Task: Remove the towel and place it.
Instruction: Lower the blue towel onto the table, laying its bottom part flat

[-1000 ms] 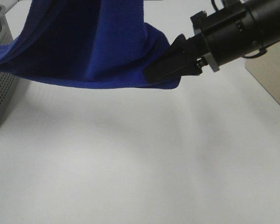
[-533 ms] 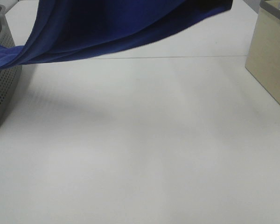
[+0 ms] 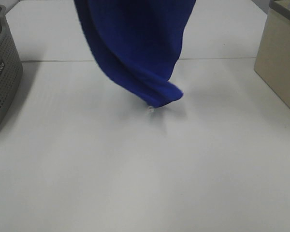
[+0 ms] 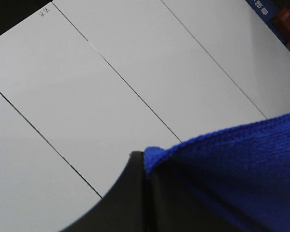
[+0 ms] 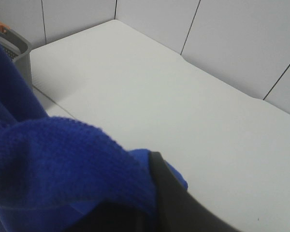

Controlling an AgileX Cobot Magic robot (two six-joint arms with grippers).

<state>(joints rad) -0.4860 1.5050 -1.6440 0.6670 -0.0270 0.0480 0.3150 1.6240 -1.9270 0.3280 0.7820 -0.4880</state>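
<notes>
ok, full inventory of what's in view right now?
towel: 1, royal blue, hanging from above the frame over the middle of the table, clear of the basket; lowest corner low over the surface, contact unclear
tag: 1, white, at the towel's lowest corner
basket: 1, grey, perforated, left edge of the exterior view
box: 1, beige, right edge of the exterior view, cut off by the frame
table: 1, white, under everything
left tool: 1, black, shut on a towel edge
right tool: 1, black, shut on bunched towel cloth
</notes>
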